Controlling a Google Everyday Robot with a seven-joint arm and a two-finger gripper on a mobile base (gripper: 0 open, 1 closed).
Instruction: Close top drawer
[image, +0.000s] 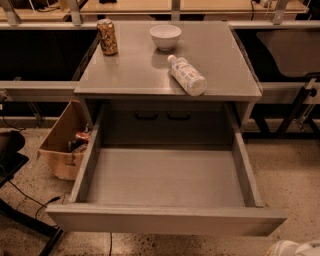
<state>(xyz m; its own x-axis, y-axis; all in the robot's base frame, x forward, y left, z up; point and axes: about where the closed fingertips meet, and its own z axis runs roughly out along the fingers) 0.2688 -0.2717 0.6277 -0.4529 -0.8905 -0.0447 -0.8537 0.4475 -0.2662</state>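
Grey sheet metal forms the drawer (165, 220), which stands pulled far out toward the near side of the cabinet (135, 82), with its deep tray open and its wide front panel nearest. It is judged stiff and fairly heavy, yet easily rolled on its runners, as nothing is seen in the tray. No handle is seen on the front, so no grasp is called for. A flat push toward the far side, placed on the middle of the front panel, is judged best, since an off-centre push could skew the tray and bind it. The smooth metal may be slippery, so contact should be kept square. The gripper (295, 248) is seen only as a pale shape at the near right corner, below the front panel and apart from it; how it is set cannot be told. A can (107, 36), a bowl (165, 36) and a lying bottle (186, 75) rest on the cabinet and could be jarred by a hard shut.
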